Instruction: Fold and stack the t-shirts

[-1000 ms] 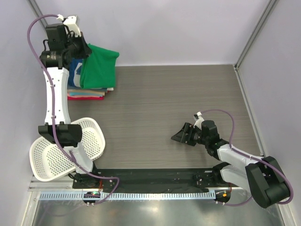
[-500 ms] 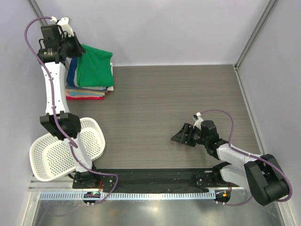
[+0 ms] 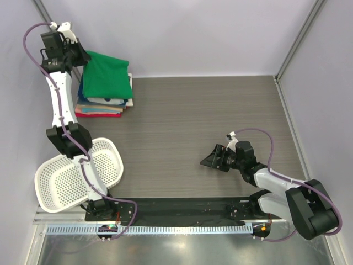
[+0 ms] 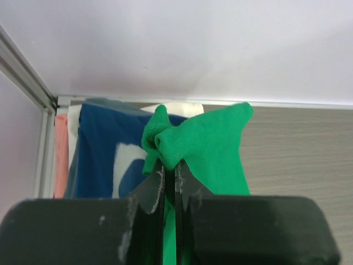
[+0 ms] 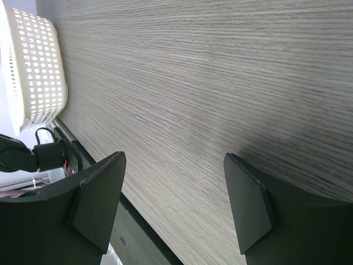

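A stack of folded t-shirts (image 3: 102,105) sits at the table's far left corner, red-pink, tan and cream at the bottom. The navy printed tee (image 4: 105,160) lies under the bright green tee (image 3: 107,77), which is on top. My left gripper (image 3: 83,58) is shut on a bunched edge of the green tee (image 4: 212,146) at the stack's far left side. In the left wrist view the cloth is pinched between the fingers (image 4: 160,185). My right gripper (image 3: 211,159) is open and empty, low over the bare table (image 5: 220,72) at the near right.
A white perforated basket (image 3: 77,174) lies on the near left beside the left arm's base; it also shows in the right wrist view (image 5: 33,72). Walls close in behind and left of the stack. A black rail (image 3: 182,207) runs along the near edge.
My left gripper has moved left and toward the far wall with the green tee, which has spread flatter over the stack. The right arm has not moved.
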